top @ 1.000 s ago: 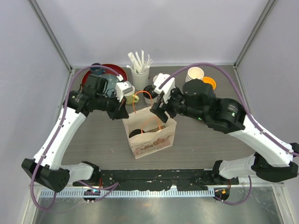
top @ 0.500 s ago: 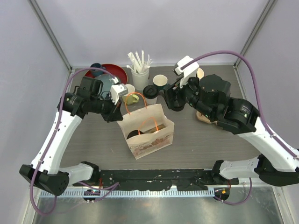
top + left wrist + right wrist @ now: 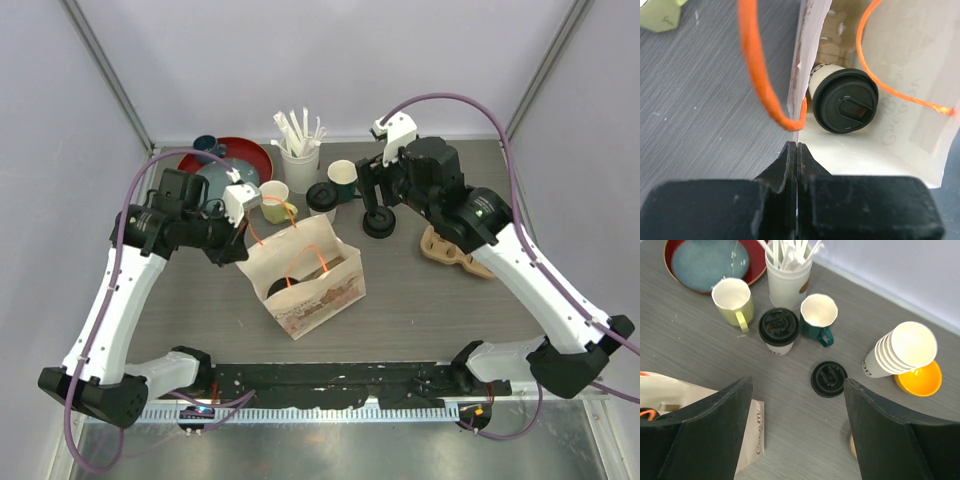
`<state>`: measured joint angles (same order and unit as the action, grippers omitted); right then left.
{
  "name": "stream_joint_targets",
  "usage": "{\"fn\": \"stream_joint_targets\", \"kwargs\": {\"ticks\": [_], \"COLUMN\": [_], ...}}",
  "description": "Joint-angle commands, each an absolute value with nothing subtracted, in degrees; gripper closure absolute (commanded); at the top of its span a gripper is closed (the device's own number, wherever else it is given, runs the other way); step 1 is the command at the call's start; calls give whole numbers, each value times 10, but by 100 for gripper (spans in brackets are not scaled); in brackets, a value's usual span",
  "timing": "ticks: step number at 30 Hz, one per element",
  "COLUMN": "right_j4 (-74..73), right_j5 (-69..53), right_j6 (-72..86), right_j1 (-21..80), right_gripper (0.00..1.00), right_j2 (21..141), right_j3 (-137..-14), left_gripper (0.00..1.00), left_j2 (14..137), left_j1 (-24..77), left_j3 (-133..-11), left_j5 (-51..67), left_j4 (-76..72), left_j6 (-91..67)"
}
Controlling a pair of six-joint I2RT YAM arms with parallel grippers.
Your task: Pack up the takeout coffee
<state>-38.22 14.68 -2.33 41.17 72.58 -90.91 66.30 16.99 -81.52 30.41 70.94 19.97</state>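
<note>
The paper bag [image 3: 310, 290] is cream with faint brown print and orange handles [image 3: 760, 85]. The bagged cup [image 3: 847, 107] and the second cup [image 3: 779, 329] are cream-white with black lids. One mug [image 3: 818, 315] is dark green, the other mug [image 3: 732, 300] pale yellow.

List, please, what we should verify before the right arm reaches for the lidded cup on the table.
1. Right gripper open with nothing in it: ok.
2. Second lidded cup upright on the table, lid on: ok.
3. Room around that cup: not ok. The yellow mug and green mug stand close on either side.
4. Left gripper shut on the paper bag at its rim, mouth open: ok.
5. First cup inside the bag: ok.
6. Space beside it for another cup: ok.
</note>
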Motion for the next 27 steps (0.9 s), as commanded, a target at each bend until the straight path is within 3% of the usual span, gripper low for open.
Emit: {"fn": "stream_joint_targets", "kwargs": {"ticks": [1,13,20,27], "right_j4": [-318,-267,-238,-262], "right_j5": [64,-24,-52,-181], "right_j6": [-9,-14,-25,-247], "right_j1": [380,350,344,344], "right_gripper": [22,26,31,40], "right_j2": [749,801,845,928], "right_j3": [-879,-829,-819,-884], "left_gripper": [100,100,100,100], "left_j2": [644,665,660,666], "left_j1": [155,122,100,83], "left_j3": [-832,-922,-896,-883], "left_j5": [236,221,192,203], "left_j4": [734,797,799,775], "left_j6": [198,200,221,221]}}
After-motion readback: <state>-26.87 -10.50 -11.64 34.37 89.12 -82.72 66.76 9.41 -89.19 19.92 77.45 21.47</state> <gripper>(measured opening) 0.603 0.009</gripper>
